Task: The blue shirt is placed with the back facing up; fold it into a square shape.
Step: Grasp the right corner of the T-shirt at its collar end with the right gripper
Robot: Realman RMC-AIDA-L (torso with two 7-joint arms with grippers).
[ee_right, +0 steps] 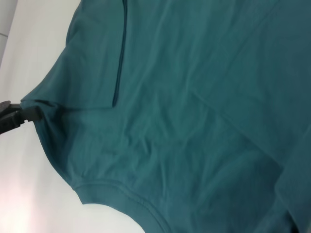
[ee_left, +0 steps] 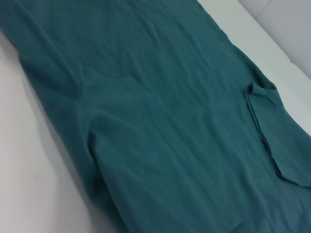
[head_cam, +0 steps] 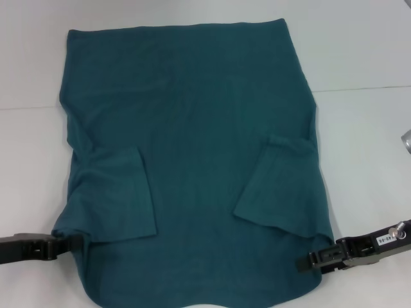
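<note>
1. Head view: the blue shirt (head_cam: 192, 128) lies spread flat on the white table (head_cam: 359, 58), plain side up, collar end toward the robot and hem at the far side.
2. Both short sleeves are folded inward onto the body: the left sleeve (head_cam: 119, 196) and the right sleeve (head_cam: 273, 183) each lie as a flap on the fabric.
3. The left gripper (head_cam: 70, 242) sits at the near left corner of the shirt, at the shoulder; its fingertips meet the cloth edge there and appear pinched on it.
4. The right gripper (head_cam: 307, 262) sits at the near right corner, its dark fingers reaching to the shoulder edge; I cannot tell whether it is clenched on the fabric or only touching it.
5. Right wrist view: the ribbed collar edge (ee_right: 121, 201) curves along the table, and the left gripper (ee_right: 29, 114) shows far off, closed on a bunched shoulder corner.
6. Left wrist view: only wrinkled shirt (ee_left: 160, 121) and the folded right sleeve (ee_left: 272, 126) show.
</note>
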